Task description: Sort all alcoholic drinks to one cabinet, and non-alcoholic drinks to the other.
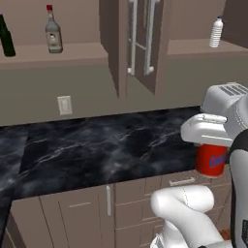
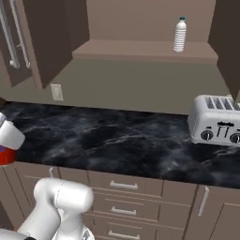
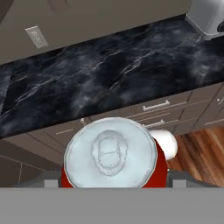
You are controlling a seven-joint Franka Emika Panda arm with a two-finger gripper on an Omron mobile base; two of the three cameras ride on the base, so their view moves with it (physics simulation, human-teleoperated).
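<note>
A short red can (image 1: pixel 211 163) with a silver top (image 3: pixel 109 153) hangs in the air just in front of the counter's front edge, at counter height. My gripper (image 1: pixel 209 149) is shut on it from above, and the can (image 2: pixel 5 155) also peeks out under the white hand at the far left. On the left cabinet shelf stand a slim dark green bottle (image 1: pixel 6 38) and a clear bottle with a red cap (image 1: pixel 53 33). A small ribbed plastic bottle with a blue cap (image 1: pixel 216 32) (image 2: pixel 179 34) stands upright on the right cabinet shelf.
The black marble counter (image 2: pixel 117 140) runs below both open wall cabinets. A silver toaster (image 2: pixel 216 121) sits at its right end. Two open cabinet doors with long handles (image 1: pixel 140 43) jut out between the shelves. Drawers (image 2: pixel 124 187) lie under the counter, and a wall socket (image 1: pixel 64 104) is on the backsplash.
</note>
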